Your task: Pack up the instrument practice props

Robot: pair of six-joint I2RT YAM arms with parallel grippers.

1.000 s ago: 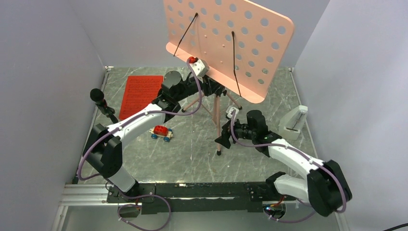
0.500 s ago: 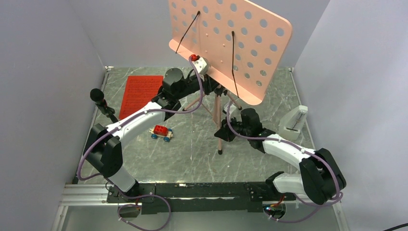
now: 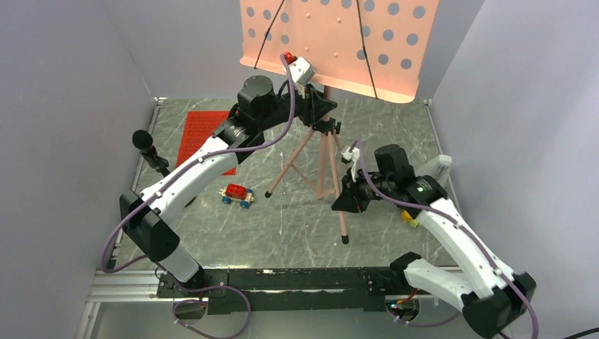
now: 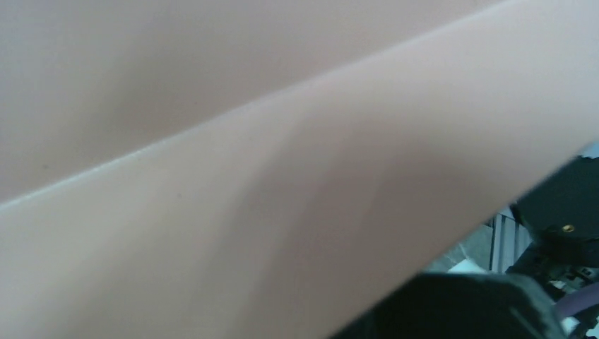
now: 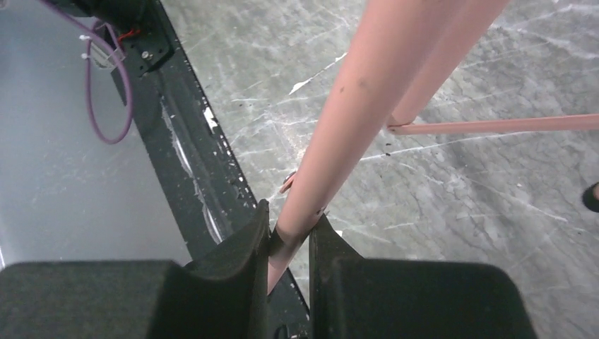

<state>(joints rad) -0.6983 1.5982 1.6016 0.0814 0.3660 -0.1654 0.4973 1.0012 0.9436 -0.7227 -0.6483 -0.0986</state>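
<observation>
The salmon-pink music stand (image 3: 332,49) rose near the middle of the marbled counter (image 3: 282,226). Its holed desk ran past the top edge of the overhead view and its tripod legs spread out below. We could not tell whether all of its feet touched the counter.

The right end effector (image 5: 288,227) was clamped on the lower part of the stand's near leg (image 5: 346,120), with both black fingers pressed against the pink tube. The left end effector (image 3: 321,107) sat at the stand's black hub, just under the desk. Its wrist view was filled by a blurred pink surface, so we could not tell whether it was closed or apart.

The red sheet of printed notes (image 3: 198,131) lay flat on the counter to the left of the stand, partly covered by the left arm. The grey-white metronome (image 3: 439,164) stood to the right of the stand, mostly hidden behind the right arm. A small red toy car (image 3: 236,193) with blue wheels rested just left of the stand's left foot. A black microphone (image 3: 144,140) stood farther left of the stand, beyond the sheet.
</observation>
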